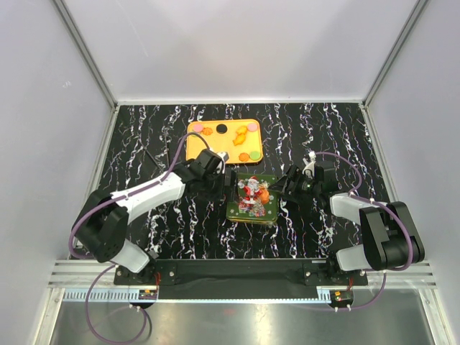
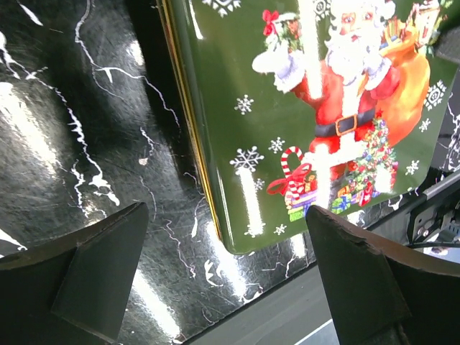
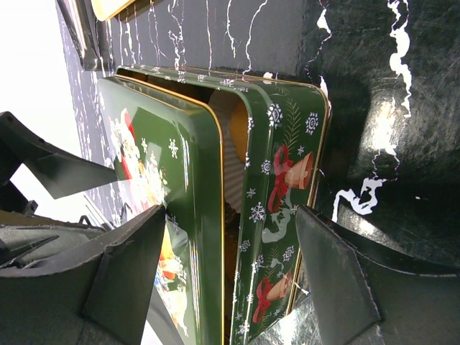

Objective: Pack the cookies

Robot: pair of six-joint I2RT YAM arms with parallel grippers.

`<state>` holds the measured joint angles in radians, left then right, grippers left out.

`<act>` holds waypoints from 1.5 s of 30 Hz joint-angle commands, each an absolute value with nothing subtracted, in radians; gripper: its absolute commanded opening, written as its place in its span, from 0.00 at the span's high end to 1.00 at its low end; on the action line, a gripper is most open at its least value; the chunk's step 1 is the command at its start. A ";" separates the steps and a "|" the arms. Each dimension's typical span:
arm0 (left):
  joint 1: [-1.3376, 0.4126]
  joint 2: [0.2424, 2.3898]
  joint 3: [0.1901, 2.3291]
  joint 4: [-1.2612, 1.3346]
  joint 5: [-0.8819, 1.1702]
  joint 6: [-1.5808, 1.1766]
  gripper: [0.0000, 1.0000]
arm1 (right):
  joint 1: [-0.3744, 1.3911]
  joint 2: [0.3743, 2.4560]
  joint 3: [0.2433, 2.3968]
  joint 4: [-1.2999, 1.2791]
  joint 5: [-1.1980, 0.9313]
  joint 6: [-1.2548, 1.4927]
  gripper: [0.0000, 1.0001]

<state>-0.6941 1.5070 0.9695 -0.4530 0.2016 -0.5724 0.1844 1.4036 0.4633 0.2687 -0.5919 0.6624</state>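
Note:
Several cookies, orange [image 1: 255, 153], black [image 1: 222, 127] and pink [image 1: 196, 128], lie on a yellow tray [image 1: 195, 145] at the back. A green tin [image 1: 260, 216] stands in front of it, with a Santa lid [image 1: 250, 192] lying askew on top. My left gripper [image 1: 226, 180] is open at the lid's left edge; in the left wrist view the lid [image 2: 323, 108] has a corner between the fingers [image 2: 100, 273]. My right gripper [image 1: 279, 188] is open astride the tin's right side. The right wrist view shows the bell-printed wall [image 3: 284, 201], the lid [image 3: 180, 215] and a gap with a ribbed white paper cup [image 3: 231, 169].
The black marbled table [image 1: 144, 144] is enclosed by white walls on three sides. The yellow tray sits just behind both grippers. The arm bases and a metal rail [image 1: 244, 277] run along the near edge.

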 commanded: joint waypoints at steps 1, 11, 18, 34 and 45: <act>-0.706 1.496 0.969 -0.419 0.230 -0.558 0.01 | 0.196 1.407 0.466 0.316 -0.591 0.652 0.19; -0.724 1.559 1.006 -0.411 0.229 -0.565 0.01 | 0.199 1.404 0.466 0.316 -0.592 0.650 0.20; -0.726 1.586 1.034 -0.414 0.222 -0.561 0.01 | 0.222 1.399 0.485 0.290 -0.569 0.637 0.19; -0.726 1.657 1.097 -0.422 0.212 -0.549 0.01 | 0.241 1.368 0.500 0.259 -0.537 0.626 0.18; -0.726 1.678 1.143 -0.442 0.201 -0.552 0.01 | 0.248 1.321 0.505 0.216 -0.522 0.607 0.15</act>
<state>-0.7208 1.6714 1.0908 -0.4519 0.2050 -0.5674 0.2306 1.3643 0.4675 0.2325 -0.5518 0.6338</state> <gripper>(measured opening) 0.988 0.843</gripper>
